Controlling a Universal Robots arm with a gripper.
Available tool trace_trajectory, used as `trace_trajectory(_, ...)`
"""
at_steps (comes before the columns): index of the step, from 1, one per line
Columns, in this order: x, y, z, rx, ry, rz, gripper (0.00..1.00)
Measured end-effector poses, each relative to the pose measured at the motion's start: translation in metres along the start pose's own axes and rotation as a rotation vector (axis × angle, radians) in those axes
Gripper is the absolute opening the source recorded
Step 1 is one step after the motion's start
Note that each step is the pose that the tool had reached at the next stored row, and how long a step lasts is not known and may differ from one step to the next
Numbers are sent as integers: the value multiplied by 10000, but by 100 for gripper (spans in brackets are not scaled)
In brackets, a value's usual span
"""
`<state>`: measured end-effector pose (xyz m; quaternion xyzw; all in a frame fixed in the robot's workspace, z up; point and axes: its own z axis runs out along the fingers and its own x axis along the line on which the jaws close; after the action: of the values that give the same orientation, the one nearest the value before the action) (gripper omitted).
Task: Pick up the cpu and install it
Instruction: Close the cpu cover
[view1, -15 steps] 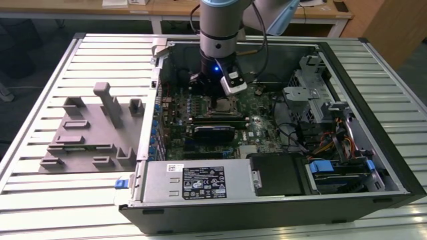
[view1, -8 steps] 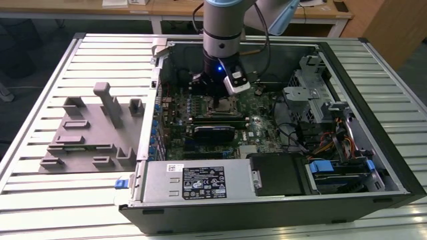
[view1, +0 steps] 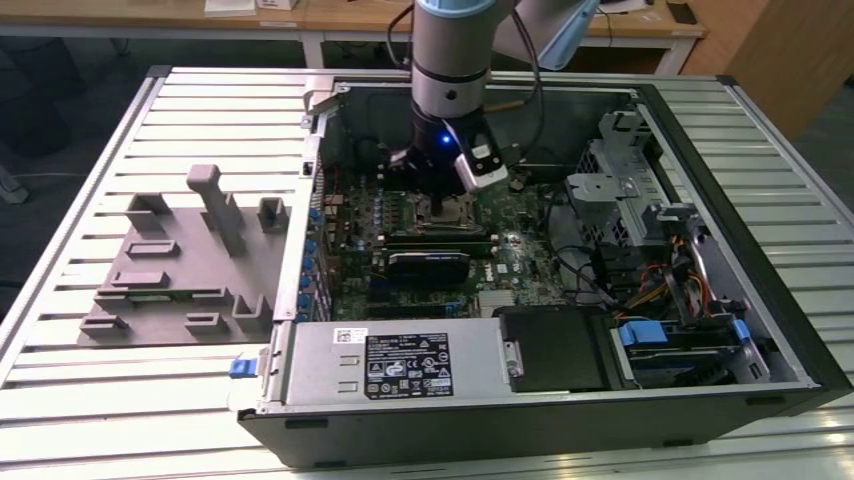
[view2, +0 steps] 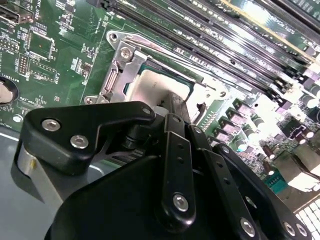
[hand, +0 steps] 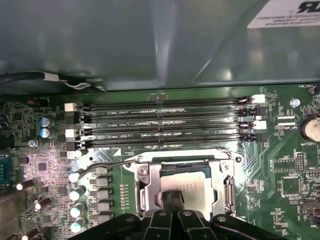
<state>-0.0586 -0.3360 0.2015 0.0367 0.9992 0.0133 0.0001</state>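
The cpu (hand: 192, 184), a flat square chip with a silvery top plate, lies inside the open metal socket frame (hand: 145, 187) on the green motherboard; it also appears in the second wrist view as the cpu (view2: 157, 85). My gripper (hand: 172, 197) hangs straight over it, its two black fingers drawn together and coming down on the chip's near edge. The second wrist view shows the gripper (view2: 167, 112) meeting that same edge. In the exterior view the gripper (view1: 434, 195) is low inside the open computer case (view1: 747, 290), above the socket.
Memory slots (hand: 160, 125) run along one side of the socket, and capacitors (hand: 77, 192) stand on another. A black block (view1: 427, 266), the power supply (view1: 400, 362) and the drive cage (view1: 627, 190) crowd the case. Grey tray blocks (view1: 174, 270) sit on the slatted table at the exterior view's left.
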Motion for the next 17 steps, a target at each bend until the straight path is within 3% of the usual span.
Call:
trace_trajectory(12, -118, 7, 34, 20, 34, -93, 11)
trace_trajectory(17, -128, 11, 25, 7, 28, -94, 11)
